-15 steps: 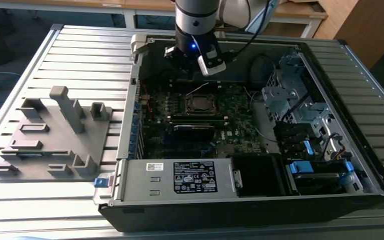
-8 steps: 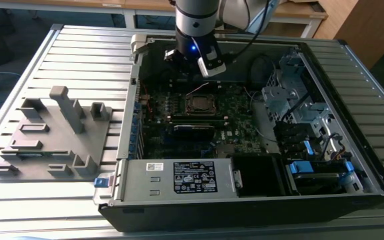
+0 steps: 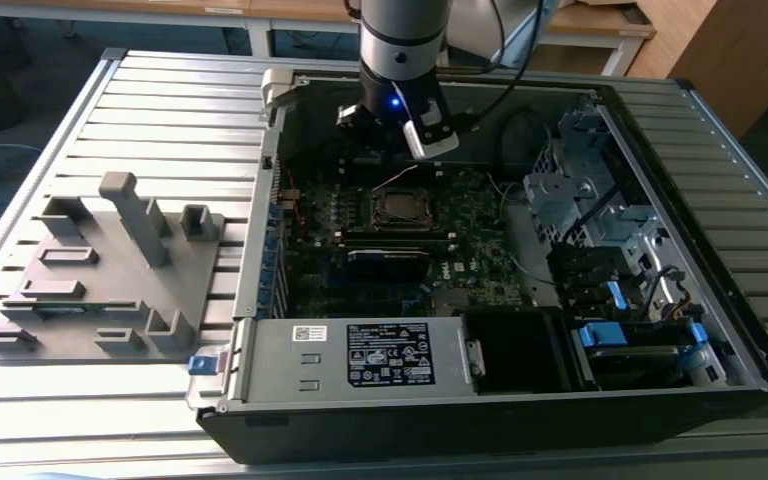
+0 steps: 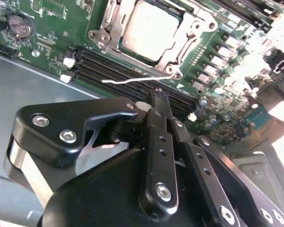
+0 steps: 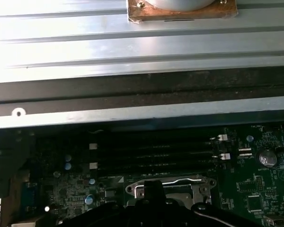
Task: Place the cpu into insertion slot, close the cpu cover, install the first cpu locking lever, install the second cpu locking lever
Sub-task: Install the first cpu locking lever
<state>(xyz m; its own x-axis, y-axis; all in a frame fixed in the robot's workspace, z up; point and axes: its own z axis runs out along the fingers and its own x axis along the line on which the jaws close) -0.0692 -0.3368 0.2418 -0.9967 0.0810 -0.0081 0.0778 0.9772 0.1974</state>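
The cpu (image 4: 149,28) lies flat in the insertion slot (image 3: 402,208), its dull silver top showing through the cut-out. The cpu cover (image 4: 180,47) is folded down around it. A thin silvery locking lever (image 4: 132,79) sticks out sideways from the socket's edge over the black memory slots; in the exterior view the lever (image 3: 395,178) stands raised just behind the socket. My gripper (image 4: 160,96) is shut, its tips hovering right next to that lever with nothing seen between them. In the first wrist view the gripper (image 5: 154,188) sits at the socket's metal rim (image 5: 165,180).
The open computer case (image 3: 264,110) lies on a ribbed metal table. A grey plastic fixture (image 3: 104,270) stands at the exterior view's left. The power supply (image 3: 357,355) is at the front, a drive cage (image 3: 584,200) at the right. A coin cell (image 4: 20,26) sits near the memory slots (image 4: 109,71).
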